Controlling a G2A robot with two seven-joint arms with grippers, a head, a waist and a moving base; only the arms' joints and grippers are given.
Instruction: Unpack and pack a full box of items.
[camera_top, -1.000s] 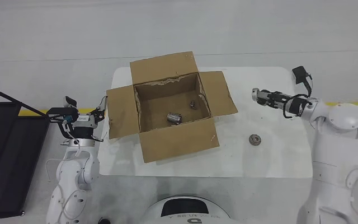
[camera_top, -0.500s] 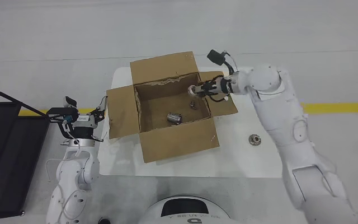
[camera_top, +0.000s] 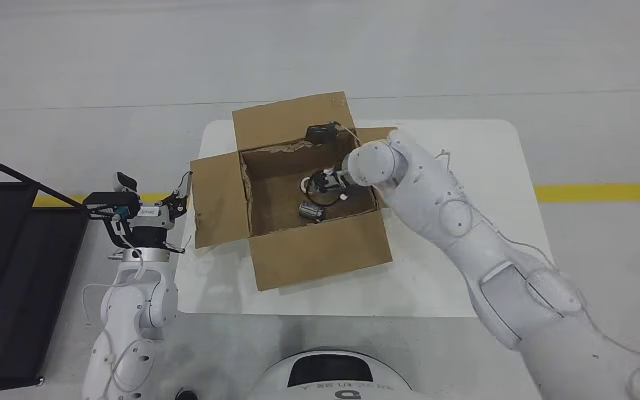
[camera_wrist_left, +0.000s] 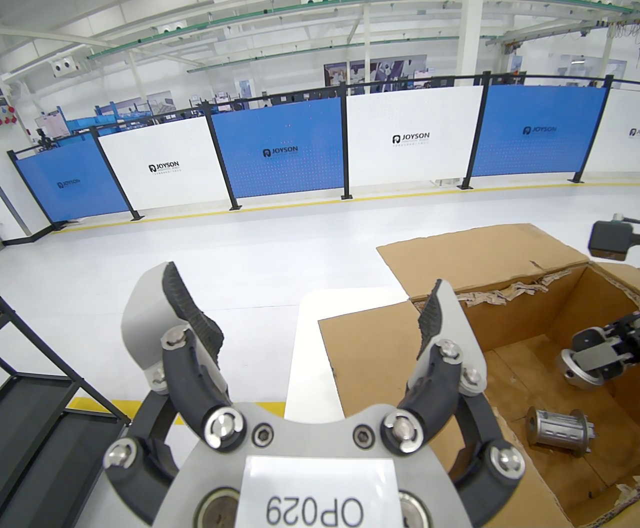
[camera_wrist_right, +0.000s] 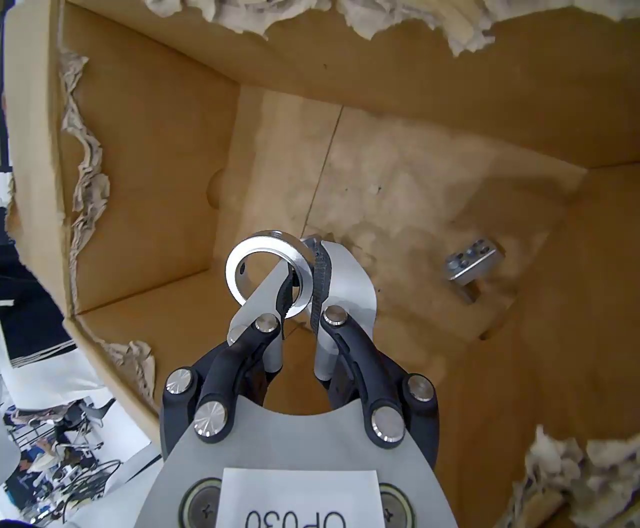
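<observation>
An open cardboard box (camera_top: 290, 120) stands in the middle of the white table (camera_top: 500, 160). My right gripper (camera_top: 318, 184) is down inside the box, shut on a shiny metal ring (camera_wrist_right: 267, 272), which hangs above the box floor. On that floor, near the ring, a ribbed metal cylinder (camera_top: 311, 211) lies on its side; the same cylinder (camera_wrist_left: 560, 430) appears in the left wrist view. A small metal block with holes (camera_wrist_right: 472, 260) lies in a corner of the box. My left gripper (camera_wrist_left: 305, 310) is open and holds nothing, off the table's left edge beside the box's left flap (camera_top: 215, 205).
The box's four flaps are folded outward, with torn paper along the inner rims (camera_wrist_right: 85, 165). A black rack (camera_top: 30, 270) stands on the floor at the far left. Blue and white fence panels (camera_wrist_left: 280, 150) enclose the floor behind.
My right arm has swung from the table's right side over the right flap and down into the box, carrying the ring. The left arm has not moved.
</observation>
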